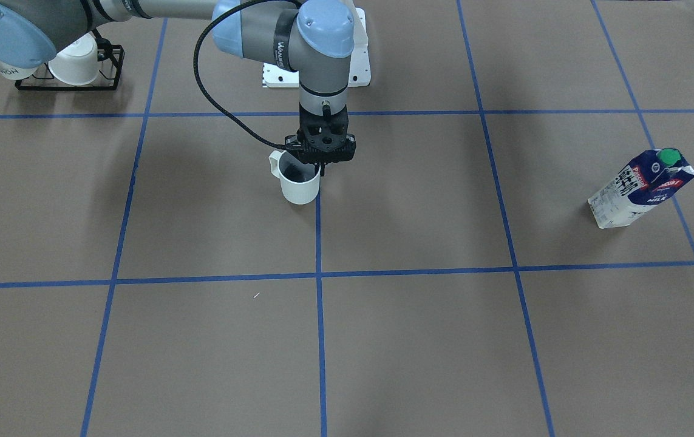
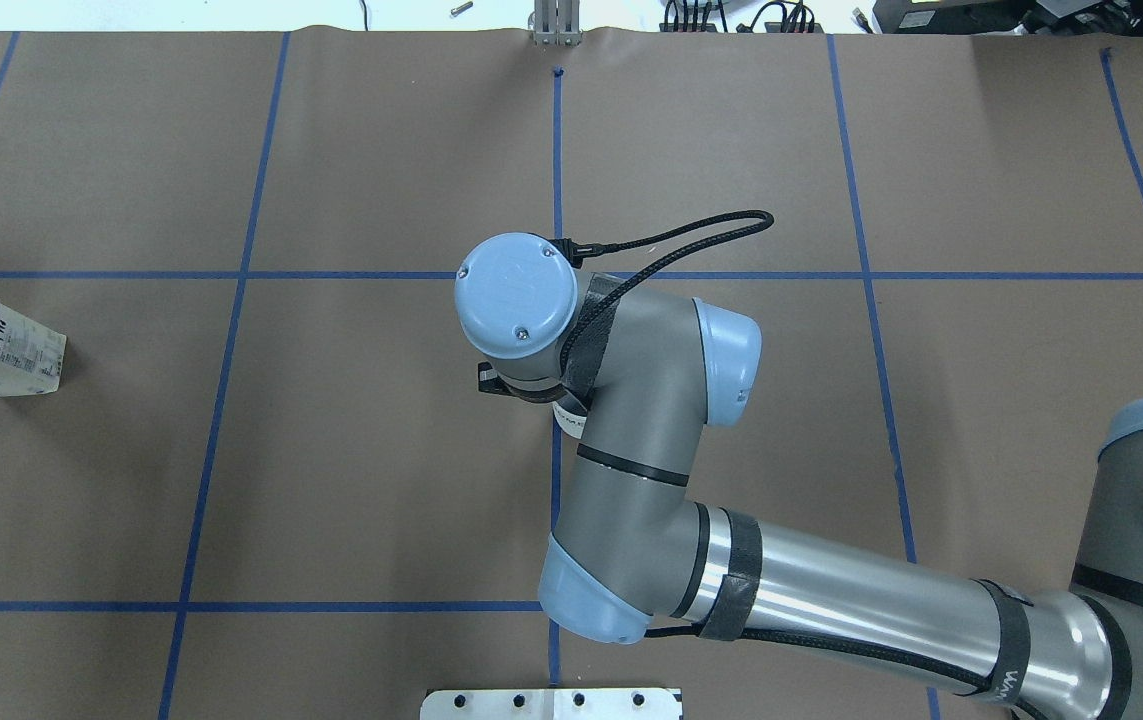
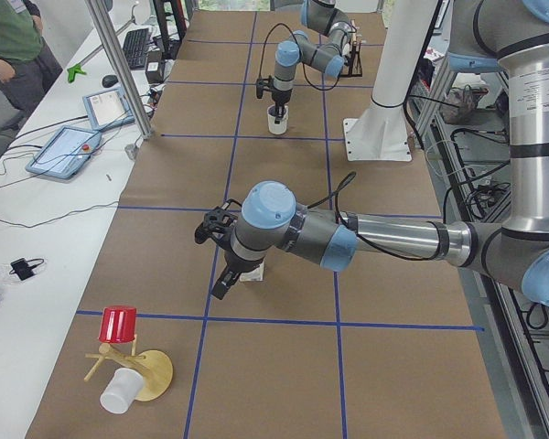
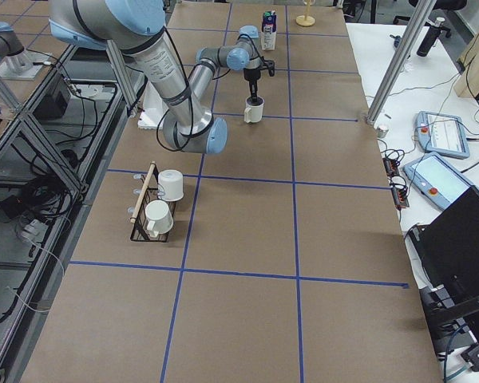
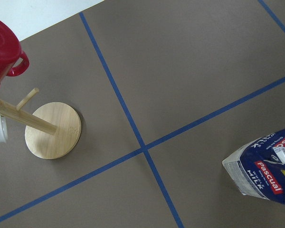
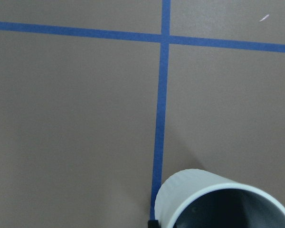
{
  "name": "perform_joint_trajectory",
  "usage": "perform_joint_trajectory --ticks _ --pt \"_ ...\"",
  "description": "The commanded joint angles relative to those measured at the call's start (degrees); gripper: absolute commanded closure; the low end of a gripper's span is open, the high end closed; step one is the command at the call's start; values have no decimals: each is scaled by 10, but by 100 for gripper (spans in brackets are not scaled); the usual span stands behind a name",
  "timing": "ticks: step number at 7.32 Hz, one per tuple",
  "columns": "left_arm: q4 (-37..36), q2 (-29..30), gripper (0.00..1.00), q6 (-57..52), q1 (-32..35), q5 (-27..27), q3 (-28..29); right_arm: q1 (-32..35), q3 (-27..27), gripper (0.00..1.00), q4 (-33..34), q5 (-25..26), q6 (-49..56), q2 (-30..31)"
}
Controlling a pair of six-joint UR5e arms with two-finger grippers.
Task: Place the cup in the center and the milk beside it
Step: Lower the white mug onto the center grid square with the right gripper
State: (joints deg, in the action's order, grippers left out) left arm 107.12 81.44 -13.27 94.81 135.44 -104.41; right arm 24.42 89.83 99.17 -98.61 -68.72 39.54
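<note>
The cup [image 1: 299, 182], a small white mug with a side handle, is upright by a blue tape line near the middle of the brown tabletop [image 1: 413, 200]. My right gripper [image 1: 321, 167] comes straight down on it and is shut on its rim. The cup's rim fills the lower right of the right wrist view [image 6: 223, 199]. The milk [image 1: 641, 188], a blue and white carton with a green cap, stands upright far off to one side. My left gripper [image 3: 221, 279] hovers by the milk [image 5: 266, 173]; I cannot tell whether it is open or shut.
A black wire rack [image 1: 73, 60] with two white cups sits at the table's edge near the robot base. A wooden mug tree [image 3: 128, 366] with a red cup and a white cup stands at the left end, past the milk.
</note>
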Motion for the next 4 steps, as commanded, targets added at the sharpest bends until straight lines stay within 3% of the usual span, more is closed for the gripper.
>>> perform_joint_trajectory --ticks 1,4 --pt "0 -1 1 0 0 -1 0 -2 -4 100 -6 5 0 1" --pt "1 -1 1 -1 0 0 4 -7 -4 100 -20 7 -1 -1"
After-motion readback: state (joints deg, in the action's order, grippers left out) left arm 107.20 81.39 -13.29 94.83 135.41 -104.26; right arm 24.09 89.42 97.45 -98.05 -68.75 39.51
